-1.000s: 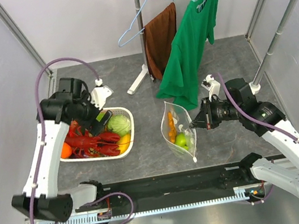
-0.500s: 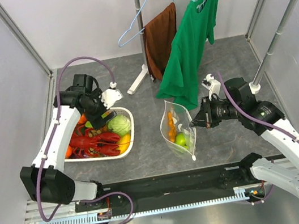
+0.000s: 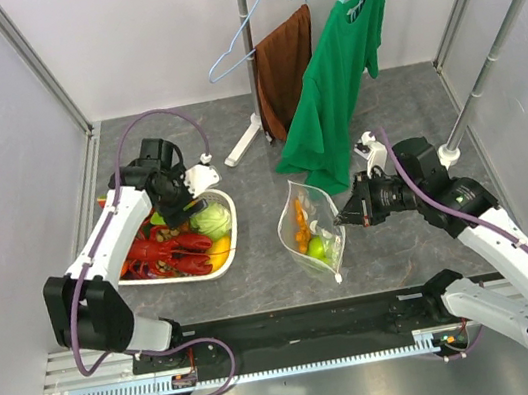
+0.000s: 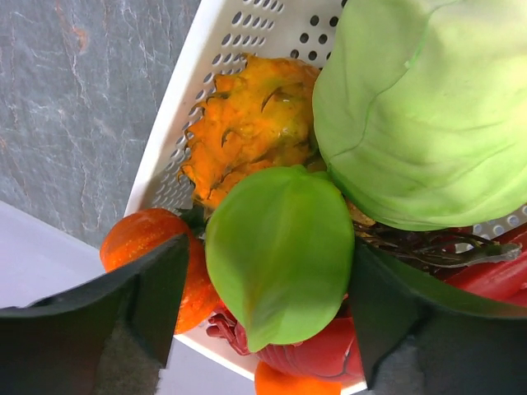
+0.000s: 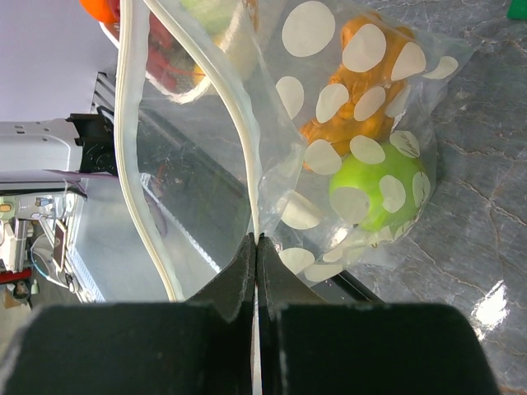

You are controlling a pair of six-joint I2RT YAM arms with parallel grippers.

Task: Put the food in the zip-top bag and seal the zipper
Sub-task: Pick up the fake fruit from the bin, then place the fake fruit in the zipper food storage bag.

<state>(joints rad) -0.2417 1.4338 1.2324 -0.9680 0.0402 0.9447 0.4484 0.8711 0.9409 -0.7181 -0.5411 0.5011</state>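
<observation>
The food lies in a white perforated basket (image 3: pixel 233 213): a green cabbage (image 3: pixel 212 221), red lobsters (image 3: pixel 167 254) and orange and yellow pieces. My left gripper (image 3: pixel 185 211) is low over the basket's back part, open, its jaws on either side of a smooth green fruit (image 4: pixel 280 247). The right jaw touches the fruit; a gap shows at the left jaw. My right gripper (image 5: pixel 257 243) is shut on the whitish zipper (image 5: pixel 132 164) strip of the zip-top bag (image 3: pixel 310 230), holding its mouth open. Inside the bag lie a green fruit (image 5: pixel 379 185) and an orange piece (image 5: pixel 354 99).
A green T-shirt (image 3: pixel 340 73), a brown cloth (image 3: pixel 283 68) and a blue hanger (image 3: pixel 248 43) hang from a rack behind the bag. The rack's white foot (image 3: pixel 244 140) rests on the table behind the basket. A black rail (image 3: pixel 295 324) runs along the near edge.
My left arm has swung back and to the right over the basket, and its jaws have narrowed round the green fruit. The bag has shifted slightly left in my right gripper.
</observation>
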